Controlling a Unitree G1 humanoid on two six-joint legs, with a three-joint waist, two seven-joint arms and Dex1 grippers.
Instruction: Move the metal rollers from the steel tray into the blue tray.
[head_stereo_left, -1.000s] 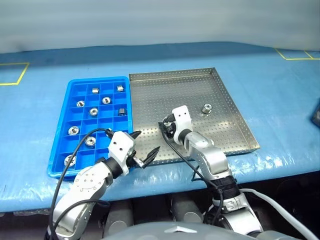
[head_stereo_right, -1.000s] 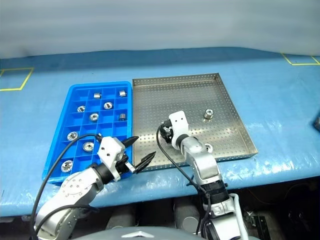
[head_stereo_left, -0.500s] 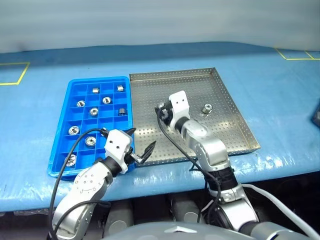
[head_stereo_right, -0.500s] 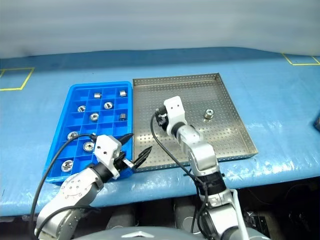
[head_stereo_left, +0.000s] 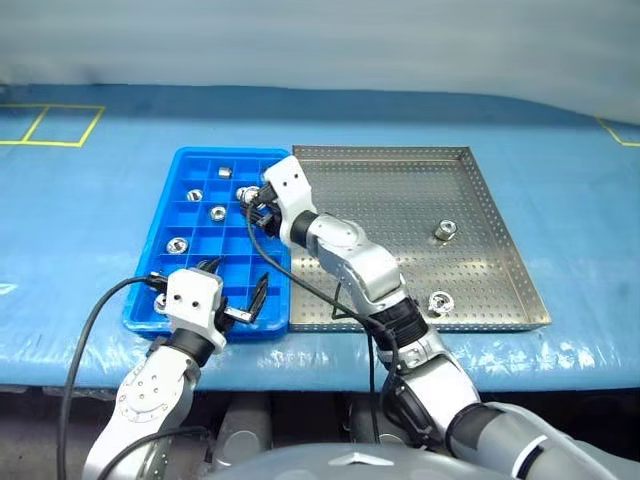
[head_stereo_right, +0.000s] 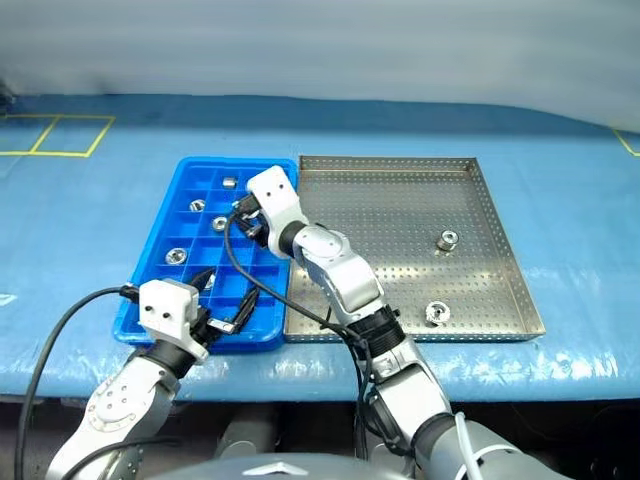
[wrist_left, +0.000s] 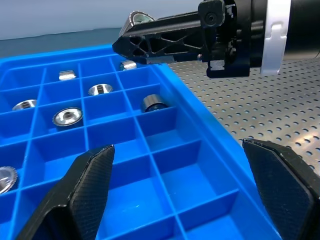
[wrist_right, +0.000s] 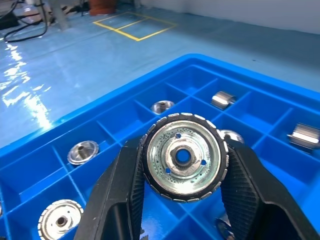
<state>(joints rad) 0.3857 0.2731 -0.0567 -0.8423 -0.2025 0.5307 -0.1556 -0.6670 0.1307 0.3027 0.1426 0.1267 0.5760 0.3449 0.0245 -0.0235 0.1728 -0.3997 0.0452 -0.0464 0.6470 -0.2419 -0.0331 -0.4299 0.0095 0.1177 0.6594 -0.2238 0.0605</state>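
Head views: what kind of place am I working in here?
Probably a workshop or factory sorting station: a blue-covered bench with yellow floor-style marking, a perforated steel tray, and a gridded blue tray holding metal rollers.

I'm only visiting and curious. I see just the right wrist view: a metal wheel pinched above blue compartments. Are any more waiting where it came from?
Observer: Yes. Two metal rollers lie apart in the steel tray.
Operator: What is the other arm doing?
Observer: The left tool hangs open over the near edge of the blue tray, holding nothing.
Operator: Where over the blue tray is my wheel?
Observer: The right tool holds the held roller over the side next to the steel tray, toward the far end.
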